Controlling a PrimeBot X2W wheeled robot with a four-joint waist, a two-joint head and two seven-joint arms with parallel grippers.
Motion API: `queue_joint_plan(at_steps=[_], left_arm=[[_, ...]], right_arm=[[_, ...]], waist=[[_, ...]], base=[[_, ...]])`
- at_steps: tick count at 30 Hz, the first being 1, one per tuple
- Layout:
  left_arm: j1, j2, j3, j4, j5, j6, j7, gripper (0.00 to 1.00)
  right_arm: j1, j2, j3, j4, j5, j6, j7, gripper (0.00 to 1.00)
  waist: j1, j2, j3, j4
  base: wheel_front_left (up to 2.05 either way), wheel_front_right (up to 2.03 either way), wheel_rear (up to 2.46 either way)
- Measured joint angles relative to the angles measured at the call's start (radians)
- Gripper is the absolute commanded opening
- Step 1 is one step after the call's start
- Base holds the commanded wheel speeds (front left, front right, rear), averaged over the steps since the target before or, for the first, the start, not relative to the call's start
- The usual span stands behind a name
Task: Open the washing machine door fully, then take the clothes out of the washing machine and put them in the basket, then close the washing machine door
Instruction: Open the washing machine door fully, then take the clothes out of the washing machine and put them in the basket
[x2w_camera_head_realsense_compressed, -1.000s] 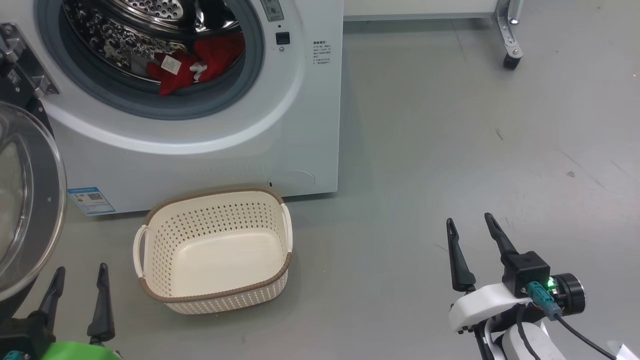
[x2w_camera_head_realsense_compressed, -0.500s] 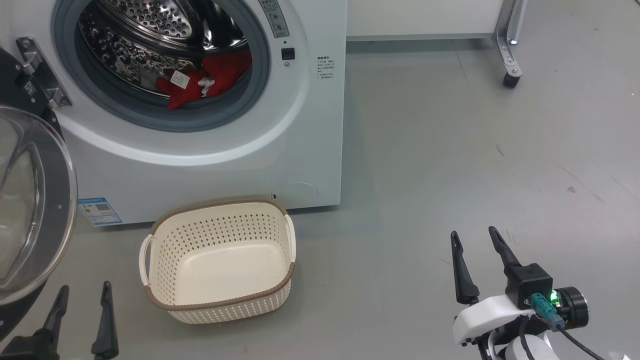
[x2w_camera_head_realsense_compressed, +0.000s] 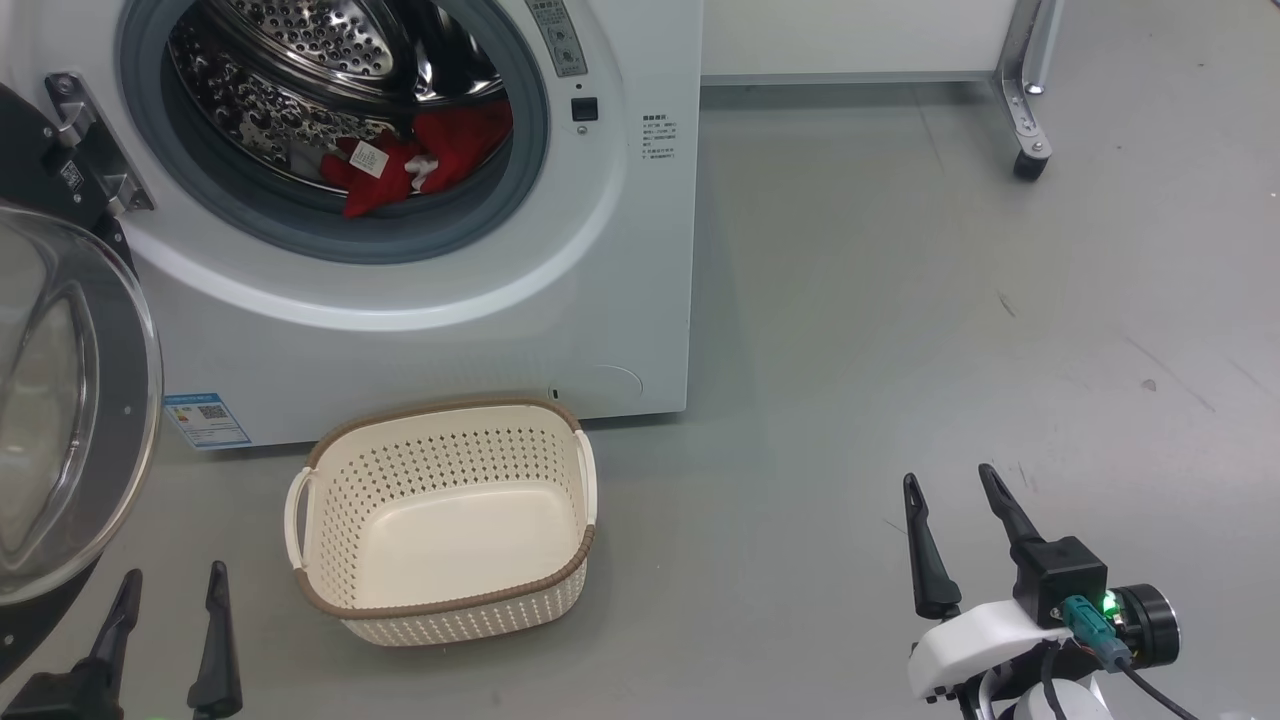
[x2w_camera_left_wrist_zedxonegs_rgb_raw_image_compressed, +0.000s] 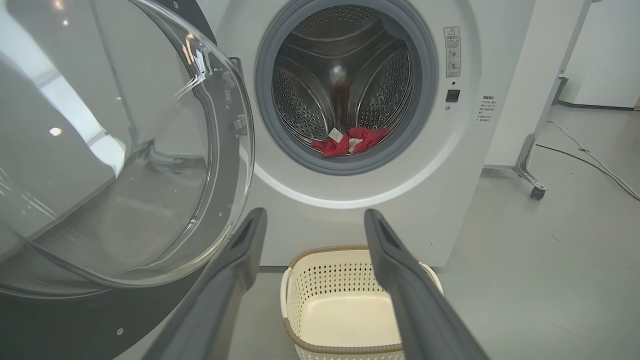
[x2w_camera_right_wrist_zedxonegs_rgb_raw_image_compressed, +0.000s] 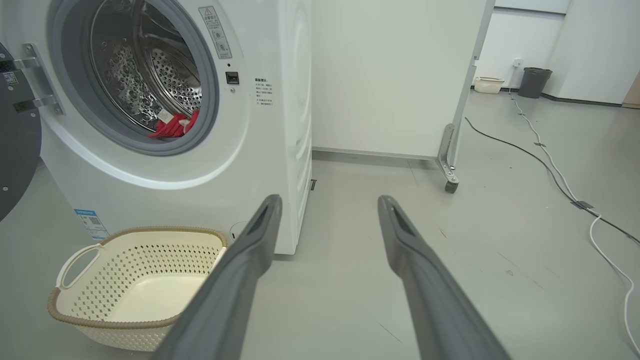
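Head view is showing the washing machine door (x2w_camera_head_realsense_compressed: 60, 400) hanging wide open beside the washing machine (x2w_camera_head_realsense_compressed: 420, 330), so the opening step is looking done. The clothes (x2w_camera_head_realsense_compressed: 425, 160) are lying at the front lip of the drum (x2w_camera_head_realsense_compressed: 300, 50), the basket (x2w_camera_head_realsense_compressed: 450, 622) sitting empty on the floor (x2w_camera_head_realsense_compressed: 850, 300) below. Left claw (x2w_camera_head_realsense_compressed: 174, 572) and right claw (x2w_camera_head_realsense_compressed: 948, 476) are hovering spread, holding nothing. Next, one is needing to reach into the drum and pinch the fabric.

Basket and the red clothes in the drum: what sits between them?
In the head view, the grey rubber ring and the white front of the washing machine lie between the clothes and the basket.
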Motion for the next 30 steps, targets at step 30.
queue_joint_plan(at_steps=[30], left_arm=[[0.006,-0.011,0.019,0.005,0.028,0.0,0.0,1.0]], right_arm=[[0.004,0.0,-0.003,0.0,-0.008,0.002,0.0,1.0]], waist=[[0.0,0.0,0.014,0.029]], base=[[0.46,-0.46,0.0]])
